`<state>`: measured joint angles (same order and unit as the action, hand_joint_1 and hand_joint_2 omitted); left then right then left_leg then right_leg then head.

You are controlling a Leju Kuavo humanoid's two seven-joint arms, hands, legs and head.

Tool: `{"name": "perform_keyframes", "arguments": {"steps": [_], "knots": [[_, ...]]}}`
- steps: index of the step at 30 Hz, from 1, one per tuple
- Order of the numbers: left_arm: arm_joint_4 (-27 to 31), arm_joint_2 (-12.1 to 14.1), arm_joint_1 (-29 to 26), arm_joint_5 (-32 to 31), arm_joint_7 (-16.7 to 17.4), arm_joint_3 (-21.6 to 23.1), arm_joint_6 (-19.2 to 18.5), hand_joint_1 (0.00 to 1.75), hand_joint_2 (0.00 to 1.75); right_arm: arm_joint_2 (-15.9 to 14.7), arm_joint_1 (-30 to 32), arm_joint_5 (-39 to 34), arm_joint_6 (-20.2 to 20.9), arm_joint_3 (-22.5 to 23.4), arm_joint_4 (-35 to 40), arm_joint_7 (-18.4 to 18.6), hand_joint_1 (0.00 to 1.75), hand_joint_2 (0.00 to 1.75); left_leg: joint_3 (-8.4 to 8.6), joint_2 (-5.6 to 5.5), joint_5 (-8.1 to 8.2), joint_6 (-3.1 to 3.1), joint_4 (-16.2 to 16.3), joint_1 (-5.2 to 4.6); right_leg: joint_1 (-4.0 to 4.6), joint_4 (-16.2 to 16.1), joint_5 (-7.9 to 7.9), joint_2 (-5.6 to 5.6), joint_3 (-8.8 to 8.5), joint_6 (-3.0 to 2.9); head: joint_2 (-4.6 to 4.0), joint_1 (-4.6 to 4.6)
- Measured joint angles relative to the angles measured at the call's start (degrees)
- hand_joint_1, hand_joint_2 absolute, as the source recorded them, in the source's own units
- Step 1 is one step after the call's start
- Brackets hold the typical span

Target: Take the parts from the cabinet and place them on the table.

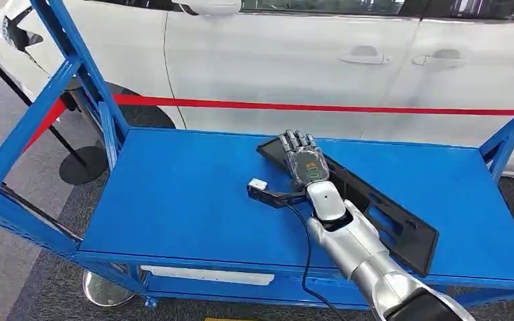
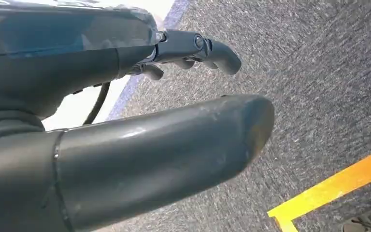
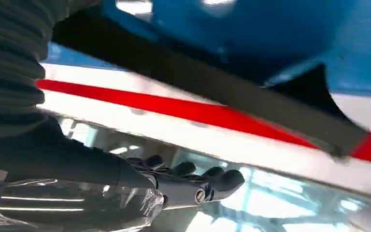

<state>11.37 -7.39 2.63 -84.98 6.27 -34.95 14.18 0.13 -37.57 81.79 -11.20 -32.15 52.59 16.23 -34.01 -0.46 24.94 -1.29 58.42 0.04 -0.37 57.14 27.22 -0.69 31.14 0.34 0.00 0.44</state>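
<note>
your right hand [image 1: 301, 159] holds, thumb beneath and fingers out over it, the long black part [image 1: 388, 221] (far end raised off the blue surface [image 1: 174, 200]); left hand [image 2: 125, 145] hangs empty, fingers apart.

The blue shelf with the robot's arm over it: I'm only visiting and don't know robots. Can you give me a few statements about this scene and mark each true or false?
1. A long black part is held over the blue shelf. True.
2. The right hand is over the black part's far end. True.
3. The car behind the shelf is black. False: it is white.
4. A yellow tape is stretched in front of the car. False: it is red.
5. The left hand hangs over grey carpet with a yellow line. True.
</note>
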Motion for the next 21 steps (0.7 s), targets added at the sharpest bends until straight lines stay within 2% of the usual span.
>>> {"name": "perform_keyframes", "arguments": {"steps": [3, 8, 12, 15, 19, 21], "knots": [[0.0, 0.0, 0.0, 0.0, -0.6, 0.0, 0.5, 0.00, 0.00, -0.5, -1.3, 0.8, 0.3, 0.4, -3.5, 4.2, 0.00, 1.75, 0.03, 0.00, -0.01, 0.01, 0.0, 0.06, 0.05, 0.0, 0.00, 0.00, 0.02, 0.00, 0.00, -0.02], [0.0, 0.1, 0.0, 0.0, -0.4, 0.0, 0.5, 0.00, 0.00, -2.6, -2.2, -0.9, -5.8, 4.0, -10.3, 3.1, 0.00, 1.75, 0.08, -0.03, -0.04, 0.05, 0.0, 0.16, 0.16, 0.1, 0.02, 0.10, -0.07, 0.00, 0.00, 0.00], [0.0, 0.1, 0.0, 0.0, -0.2, 0.0, 0.5, 0.00, 0.00, -3.8, -2.1, -1.7, -6.9, 6.3, -11.4, 2.3, 0.00, 1.75, 0.20, 0.02, -0.03, 0.07, 0.0, 0.17, 0.16, 0.1, 0.02, 0.04, -0.15, 0.00, 0.00, 0.00], [0.0, 0.1, -0.1, 0.7, -0.3, -0.1, 0.9, 0.00, 0.00, -4.4, -0.9, -1.5, -5.7, 7.9, -10.0, 3.1, 0.00, 1.75, 0.37, 0.04, -0.02, 0.07, 0.0, 0.16, 0.16, 0.0, 0.04, 0.02, -0.25, 0.03, 0.00, 0.02], [0.0, 0.1, -0.1, 2.1, -0.8, -1.2, 1.8, 0.00, 0.00, -5.4, 2.8, 1.6, 0.1, 10.5, -3.4, 9.5, 0.00, 1.75, 0.49, -0.03, -0.02, 0.06, 0.0, 0.17, 0.16, 0.0, 0.07, 0.11, -0.39, 0.06, 0.00, 0.00], [0.0, 0.1, -0.3, 2.2, -0.8, -1.7, 2.1, 0.00, 0.00, -6.0, 5.6, 3.0, 1.3, 12.4, 0.4, 11.7, 0.00, 1.75, 0.51, -0.09, -0.02, 0.06, -0.1, 0.16, 0.15, 0.0, 0.11, 0.17, -0.47, 0.12, 0.00, 0.02]]}}
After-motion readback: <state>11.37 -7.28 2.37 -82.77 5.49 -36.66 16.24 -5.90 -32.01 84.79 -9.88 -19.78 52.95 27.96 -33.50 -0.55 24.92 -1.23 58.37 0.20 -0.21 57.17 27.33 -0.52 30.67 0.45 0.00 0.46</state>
